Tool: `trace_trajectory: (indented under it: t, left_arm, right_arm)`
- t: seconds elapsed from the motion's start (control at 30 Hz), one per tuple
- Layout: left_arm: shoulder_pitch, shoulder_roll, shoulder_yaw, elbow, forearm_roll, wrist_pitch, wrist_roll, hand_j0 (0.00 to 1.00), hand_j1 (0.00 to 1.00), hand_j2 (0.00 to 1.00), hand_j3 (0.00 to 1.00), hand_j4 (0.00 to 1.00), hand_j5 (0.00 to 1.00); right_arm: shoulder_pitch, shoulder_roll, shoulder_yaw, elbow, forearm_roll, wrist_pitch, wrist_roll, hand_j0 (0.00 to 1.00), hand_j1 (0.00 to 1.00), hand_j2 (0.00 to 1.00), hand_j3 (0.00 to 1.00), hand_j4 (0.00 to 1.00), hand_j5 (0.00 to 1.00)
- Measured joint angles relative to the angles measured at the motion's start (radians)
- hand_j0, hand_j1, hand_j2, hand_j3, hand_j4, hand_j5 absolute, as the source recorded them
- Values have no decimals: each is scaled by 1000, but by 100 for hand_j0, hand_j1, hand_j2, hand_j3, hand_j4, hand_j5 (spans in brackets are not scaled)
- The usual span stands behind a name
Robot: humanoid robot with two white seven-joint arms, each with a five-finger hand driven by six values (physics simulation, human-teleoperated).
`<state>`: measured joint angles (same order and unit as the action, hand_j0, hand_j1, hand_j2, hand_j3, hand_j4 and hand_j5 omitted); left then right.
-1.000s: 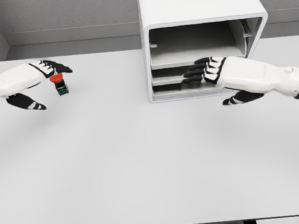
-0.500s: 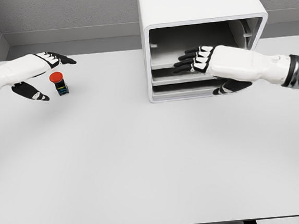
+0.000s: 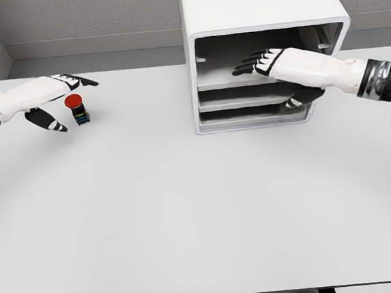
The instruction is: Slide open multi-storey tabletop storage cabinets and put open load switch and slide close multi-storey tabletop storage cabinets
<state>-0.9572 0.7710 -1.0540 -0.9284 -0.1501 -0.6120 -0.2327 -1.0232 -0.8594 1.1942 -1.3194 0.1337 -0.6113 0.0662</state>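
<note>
Load switch (image 3: 76,109) on table (image 3: 187,209), ungrasped beside left hand (image 3: 47,98), fingers spread. Right hand (image 3: 270,63) open in front of cabinet (image 3: 258,4); risk: fingers snag shelf, switch toppled.

Table (image 3: 188,216) smooth and matt, pale grey; cabinet (image 3: 258,4) smooth white plastic-looking shell; load switch (image 3: 77,109) has a glossy red cap.
</note>
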Motion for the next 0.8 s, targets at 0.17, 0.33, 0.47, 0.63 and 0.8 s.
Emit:
trace_trajectory:
  t: [0.17,0.33,0.47,0.63,0.8]
  left_arm:
    - [-8,-33,-1,46,-26,0,0,100,100,100,100,100,100]
    - [-15,-67,-9,100,-47,0,0,100,100,100,100,100,100]
    - [-34,-83,-18,129,-58,0,0,100,100,100,100,100,100]
    - [-49,-88,-23,156,-72,0,1,100,100,100,100,100,100]
    - [-54,-105,-24,183,-89,0,1,100,100,100,100,100,100]
  right_arm:
    - [6,24,1,29,-4,0,14,100,100,100,100,100,100]
    - [9,29,0,37,-10,0,17,100,100,100,100,100,100]
    - [5,56,0,78,-13,0,18,100,100,100,100,100,100]
    - [5,81,0,123,-13,0,25,100,100,100,100,100,100]
    - [14,88,0,140,-12,0,30,100,100,100,100,100,100]
